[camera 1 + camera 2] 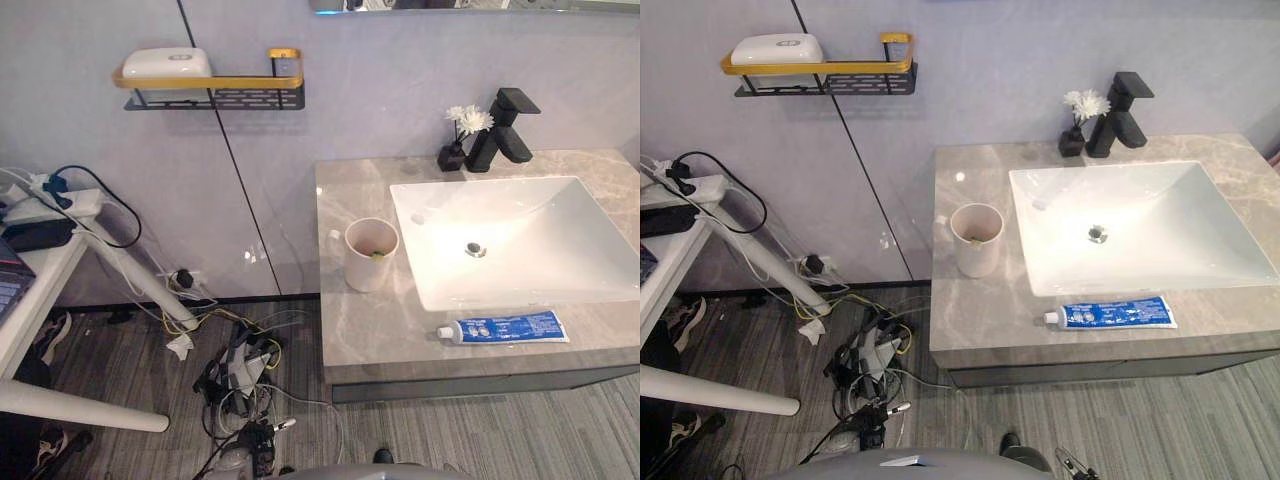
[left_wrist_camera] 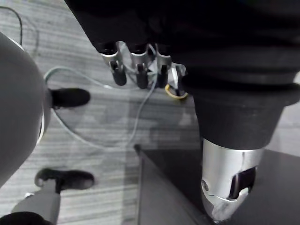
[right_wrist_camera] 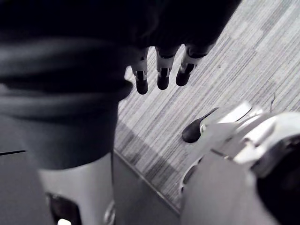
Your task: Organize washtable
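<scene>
Fingers of the left hand (image 2: 137,70) and the right hand (image 3: 163,77) are seen hanging straight and apart over the floor, with nothing held. On the counter (image 1: 360,330) one toothpaste tube (image 1: 505,328) is laid flat at 6 o'clock of the basin (image 1: 560,250) — its blue label's print cannot be read. One cup (image 1: 371,254) is stood at 9 o'clock, one faucet (image 1: 503,130) and one flower vase (image 1: 452,155) at 12. One white box (image 1: 167,63) is set on the wall shelf (image 1: 230,97) — well apart, at 10 o'clock.

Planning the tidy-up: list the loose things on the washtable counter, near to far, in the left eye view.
toothpaste tube → cup → flower vase
</scene>
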### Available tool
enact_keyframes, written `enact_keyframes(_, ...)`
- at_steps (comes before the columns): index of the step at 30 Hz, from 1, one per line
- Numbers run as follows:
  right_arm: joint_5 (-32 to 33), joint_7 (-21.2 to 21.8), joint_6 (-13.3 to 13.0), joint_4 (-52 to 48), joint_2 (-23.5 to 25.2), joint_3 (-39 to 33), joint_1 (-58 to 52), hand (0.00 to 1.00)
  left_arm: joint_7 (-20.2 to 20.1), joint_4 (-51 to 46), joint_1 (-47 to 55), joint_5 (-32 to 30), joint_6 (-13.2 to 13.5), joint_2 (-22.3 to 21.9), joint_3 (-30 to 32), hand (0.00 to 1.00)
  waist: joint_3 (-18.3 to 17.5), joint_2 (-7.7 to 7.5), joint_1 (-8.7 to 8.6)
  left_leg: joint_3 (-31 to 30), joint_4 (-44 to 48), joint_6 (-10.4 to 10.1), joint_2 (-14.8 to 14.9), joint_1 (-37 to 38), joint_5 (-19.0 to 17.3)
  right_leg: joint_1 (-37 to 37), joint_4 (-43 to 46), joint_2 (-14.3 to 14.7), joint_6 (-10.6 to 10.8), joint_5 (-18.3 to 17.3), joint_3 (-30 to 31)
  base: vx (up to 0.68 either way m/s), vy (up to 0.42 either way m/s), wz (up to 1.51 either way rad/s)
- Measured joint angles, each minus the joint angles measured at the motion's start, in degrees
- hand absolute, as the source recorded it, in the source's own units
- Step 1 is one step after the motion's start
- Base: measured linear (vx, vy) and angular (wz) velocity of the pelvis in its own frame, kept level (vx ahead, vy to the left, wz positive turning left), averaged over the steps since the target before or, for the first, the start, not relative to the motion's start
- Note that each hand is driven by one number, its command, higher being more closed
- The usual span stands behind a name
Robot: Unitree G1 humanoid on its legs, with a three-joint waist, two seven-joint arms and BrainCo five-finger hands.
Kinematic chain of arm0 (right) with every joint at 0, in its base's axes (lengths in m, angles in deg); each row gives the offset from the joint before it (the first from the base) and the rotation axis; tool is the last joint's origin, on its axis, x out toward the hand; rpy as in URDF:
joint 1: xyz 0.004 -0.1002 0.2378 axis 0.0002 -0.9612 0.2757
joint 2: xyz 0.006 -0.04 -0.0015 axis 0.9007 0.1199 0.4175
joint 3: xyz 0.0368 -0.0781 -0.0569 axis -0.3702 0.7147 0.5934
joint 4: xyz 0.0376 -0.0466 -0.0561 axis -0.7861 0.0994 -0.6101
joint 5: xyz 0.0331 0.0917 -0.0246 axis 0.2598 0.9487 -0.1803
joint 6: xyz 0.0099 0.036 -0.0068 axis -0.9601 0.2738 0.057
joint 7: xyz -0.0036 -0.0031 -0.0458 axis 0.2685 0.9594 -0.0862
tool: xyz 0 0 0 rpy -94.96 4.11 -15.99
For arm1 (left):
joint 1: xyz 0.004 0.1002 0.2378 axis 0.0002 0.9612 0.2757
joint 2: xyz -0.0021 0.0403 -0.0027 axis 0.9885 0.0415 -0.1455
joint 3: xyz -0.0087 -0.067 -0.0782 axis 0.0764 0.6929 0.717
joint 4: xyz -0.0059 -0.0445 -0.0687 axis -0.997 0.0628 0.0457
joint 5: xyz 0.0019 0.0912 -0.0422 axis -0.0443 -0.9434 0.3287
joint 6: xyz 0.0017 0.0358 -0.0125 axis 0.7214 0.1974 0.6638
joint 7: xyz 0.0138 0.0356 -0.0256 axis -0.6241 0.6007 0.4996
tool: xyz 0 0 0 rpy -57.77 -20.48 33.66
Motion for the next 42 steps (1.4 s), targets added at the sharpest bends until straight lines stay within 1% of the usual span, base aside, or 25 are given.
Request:
enact_keyframes(4, 0.1, 0.0, -0.3, 0.0, 0.1, -1.0, 1.5, 0.0, 0.0, -0.5, 0.3, 1.1, 0.1, 0.1, 1.9, 0.0, 0.4, -0.6, 0.3, 1.9, 0.8, -0.4, 0.7, 0.1, 0.3, 0.8, 0.0, 0.5, -0.4, -0.2, -0.2, 0.01, -0.036, 0.08)
enact_keyframes(5, 0.1, 0.0, -0.3, 0.0, 0.5, -1.0, 1.7, 0.0, 0.1, -0.7, 0.9, 1.2, 0.0, 0.4, 2.9, 0.0, 0.9, -1.4, 0.55, 2.8, 2.9, -0.4, 0.8, -0.1, 0.2, 1.2, 0.3, 0.5, -1.1, -0.6, -0.2, -0.04, -0.06, 0.11)
enact_keyframes(7, 0.1, 0.0, -0.3, 0.1, 1.6, -0.8, 2.1, 0.0, 0.1, -2.6, 1.4, 1.7, 0.1, 1.5, 4.0, 0.0, 2.1, -3.33, 0.69, 4.5, 13.0, 0.0, 1.8, -4.5, -1.9, 1.5, 1.4, -0.3, -1.8, -1.1, -0.4, -0.12, -0.109, 0.12)
enact_keyframes(8, 0.1, 0.0, -0.4, 0.1, 1.6, -0.8, 2.1, 0.0, 0.1, -3.0, 1.5, 2.1, 0.2, 1.8, 4.5, 0.0, 2.9, -3.33, 1.26, 6.6, 20.1, 0.9, 3.4, -7.9, -3.7, 1.7, 2.1, -0.1, -2.6, -1.7, -1.2, -0.15, -0.12, 0.12)
enact_keyframes(10, 0.1, -0.1, -0.4, 0.0, 0.6, -1.0, 1.3, 0.0, 0.1, -2.9, 1.5, 2.1, 0.1, 1.7, 4.5, 0.0, 3.9, -1.85, 1.29, 10.0, 25.0, 2.4, 5.3, -8.9, -4.8, 2.6, 3.2, 0.3, -2.9, -2.8, -2.7, -0.14, -0.057, 0.27)
enact_keyframes(11, 0.1, -0.1, -0.4, 0.0, 0.0, -1.0, 0.9, 0.0, 0.1, -2.9, 1.6, 2.1, 0.1, 1.2, 4.4, 0.0, 4.1, -1.5, 1.36, 10.5, 24.9, 2.4, 5.3, -8.9, -5.0, 2.4, 3.5, 0.3, -2.6, -3.5, -3.3, -0.13, -0.008, 0.43)
enact_keyframes(13, 0.1, -0.2, -0.4, 0.0, -1.4, -1.1, 0.7, 0.0, 0.0, -2.9, 1.8, 2.1, 0.1, -0.1, 4.5, 0.0, 4.2, 1.01, 1.58, 8.3, 20.2, 1.9, 3.8, -7.7, -5.6, 1.9, 4.3, 0.4, -1.6, -4.0, -3.4, -0.09, 0.018, 0.23)
enact_keyframes(15, 0.0, -0.2, -0.4, -0.1, -1.9, -1.1, 1.5, 0.0, 0.1, -2.8, 2.9, 2.3, -0.1, -0.6, 5.3, 0.0, 4.1, 1.69, 2.09, 5.0, 14.2, 1.8, 1.6, -5.3, -5.8, 1.6, 4.2, 0.9, -1.0, -3.6, -1.8, -0.03, 0.054, -0.31)
enact_keyframes(16, 0.0, -0.1, -0.4, -0.1, -1.4, -1.1, 1.7, 0.0, 0.0, -2.8, 2.7, 2.2, -0.1, -0.6, 6.5, 0.0, 4.0, 1.23, 3.13, 3.1, 11.2, 3.1, 0.2, -3.7, -5.4, 1.3, 4.1, 1.1, -0.5, -3.3, -0.2, -0.01, 0.051, -0.49)
enact_keyframes(18, 0.0, -0.1, -0.4, -0.1, -0.5, -1.1, 1.8, 0.0, 0.0, -2.5, 2.7, 2.1, -0.3, -0.5, 6.5, 0.0, 3.5, 0.55, 2.93, 2.4, 8.7, 4.4, -0.6, -2.5, -4.4, 1.5, 3.7, 1.1, -0.4, -2.9, 0.5, 0.02, 0.029, -0.29)
enact_keyframes(23, 0.0, 0.0, -0.3, -0.5, 0.8, -1.1, 0.3, 0.0, -0.1, -2.2, 2.1, 2.0, -0.5, -0.3, 6.2, 0.0, 1.9, -0.59, 2.07, 2.1, 3.3, 4.0, -2.3, 0.2, -1.9, 1.7, 3.3, 0.3, -0.9, -2.3, 0.4, 0.09, 0.037, 0.01)
enact_keyframes(25, 0.0, 0.1, -0.3, -0.6, 0.9, -0.8, 0.5, 0.0, -0.2, -2.2, 1.9, 2.0, -0.5, -0.1, 5.3, 0.0, 1.9, -0.9, 1.61, 2.5, 3.4, 4.2, -2.7, 0.7, -2.1, 0.4, 6.1, -0.1, -0.7, -3.6, 1.1, 0.1, 0.036, -0.11)
enact_keyframes(26, 0.0, 0.1, -0.3, -0.6, 0.9, -0.1, 1.1, 0.0, -0.1, -2.2, 1.6, 2.0, -0.5, 0.1, 4.2, 0.0, 2.3, -1.17, 1.71, 3.7, 3.6, 4.4, -2.7, 1.1, -2.2, -1.4, 9.9, -0.4, 0.1, -4.7, 2.5, 0.09, 0.071, -0.31)
enact_keyframes(28, 0.0, 0.4, -0.4, -0.6, 0.9, 2.0, 2.1, 0.0, -0.1, -2.2, 1.3, 1.8, -0.4, 1.3, 2.9, 0.0, 3.9, -1.92, 1.68, 5.2, 4.7, 4.8, -2.7, 2.5, -3.3, -4.9, 19.6, -1.0, 3.3, -6.7, 5.2, 0.05, 0.065, -0.36)
enact_keyframes(30, -0.1, 0.6, -0.4, -0.6, 1.2, 3.2, 2.0, 0.0, 0.0, -2.2, 0.9, 1.4, -0.4, 1.8, 2.0, 0.0, 5.3, -2.62, 1.65, 5.8, 7.4, 5.1, -2.2, 3.8, -5.3, -6.9, 27.4, -2.2, 4.1, -7.1, 5.6, -0.01, 0.023, -0.21)
enact_keyframes(31, -0.1, 0.7, -0.4, -0.6, 1.2, 3.2, 1.9, 0.0, 0.0, -2.2, 0.9, 1.3, -0.4, 1.8, 2.0, 0.0, 5.5, -2.33, 1.6, 6.0, 7.8, 5.3, -1.9, 4.0, -5.7, -7.3, 28.9, -2.4, 4.1, -7.1, 5.5, -0.04, 0.002, -0.06)
enact_keyframes(32, -0.1, 0.8, -0.4, -0.6, 1.2, 3.2, 1.4, 0.0, 0.1, -2.2, 0.9, 1.0, -0.4, 1.5, 2.0, 0.0, 5.5, -2.4, 1.25, 5.8, 8.2, 5.5, -1.4, 4.0, -6.1, -8.5, 32.4, -3.5, 2.3, -8.3, 4.6, -0.03, 0.068, 0.14)
enact_keyframes(33, -0.1, 0.9, -0.3, -0.6, 1.2, 3.1, 0.4, 0.0, 0.1, -2.2, 0.8, 1.1, -0.4, 1.3, 2.0, 0.0, 5.5, -2.32, 1.46, 5.2, 8.6, 5.5, -1.3, 3.9, -6.7, -10.0, 38.4, -7.1, 0.0, -10.3, 4.0, -0.01, 0.126, 0.21)
enact_keyframes(34, -0.1, 0.9, -0.2, -0.5, 1.2, 2.7, -0.4, 0.0, 0.1, -2.2, 1.0, 1.1, -0.4, 1.4, 2.1, 0.0, 5.5, -2.13, 1.53, 4.8, 9.1, 5.3, -1.0, 3.9, -7.1, -10.4, 39.9, -9.5, -0.4, -10.6, 4.3, 0.01, 0.157, 0.17)
enact_keyframes(36, -0.1, 1.1, 0.0, -0.5, 1.3, 0.7, -1.5, 0.0, 0.1, -2.1, 2.4, 1.0, -0.5, 2.0, 2.3, 0.0, 4.6, -2.08, 1.36, 3.9, 10.9, 4.0, 0.2, 2.6, -7.9, -10.4, 37.6, -12.5, 0.2, -9.4, 7.5, 0.02, 0.101, 0.15)
enact_keyframes(37, -0.1, 1.2, 0.0, -0.4, 1.3, 0.4, -1.9, 0.0, 0.1, -2.1, 2.6, 1.0, -0.5, 2.2, 2.8, 0.0, 4.1, -2.5, 1.39, 3.6, 11.4, 3.5, 0.4, 2.1, -7.9, -9.9, 35.1, -12.9, 0.9, -7.8, 8.8, 0.02, -0.026, 0.2)
enact_keyframes(38, -0.2, 1.3, 0.2, -0.3, 1.9, -0.6, -2.4, 0.0, 0.1, -2.1, 2.8, 0.8, -0.6, 3.2, 4.0, 0.0, 3.0, -4.27, 1.66, 3.3, 11.9, 2.0, 0.3, 2.0, -7.7, -7.7, 27.7, -13.0, 5.5, -3.6, 10.3, 0.04, -0.136, 0.06)
enact_keyframes(39, -0.2, 1.3, 0.4, -0.1, 1.9, -1.4, -2.6, 0.0, 0.1, -2.1, 2.9, 0.8, -0.6, 3.6, 4.8, 0.0, 2.7, -4.5, 1.83, 3.1, 11.9, 1.5, 0.6, 2.0, -7.6, -6.2, 24.9, -12.4, 7.0, -4.8, 10.2, 0.07, -0.301, -0.28)
enact_keyframes(40, -0.9, 1.4, 0.6, 0.0, 1.0, -1.3, -1.5, 0.0, 0.0, -1.9, 3.2, 0.4, -0.6, 2.6, 5.7, 0.0, 2.1, -2.72, 2.0, 4.3, 11.8, 0.5, 3.2, 1.7, -6.9, -3.7, 18.8, -9.8, 6.9, -5.2, 8.7, 0.06, -0.316, -0.46)
enact_keyframes(42, -1.4, 1.5, 0.7, 0.0, 0.0, -1.2, -1.0, 0.0, 0.1, -1.9, 3.6, -0.2, -0.6, 1.1, 6.5, 0.0, 2.0, -1.72, 1.39, 4.1, 12.1, 0.4, 5.2, 1.6, -6.9, -1.4, 14.6, -7.7, 6.4, -5.5, 7.5, 0.04, -0.27, -0.28)
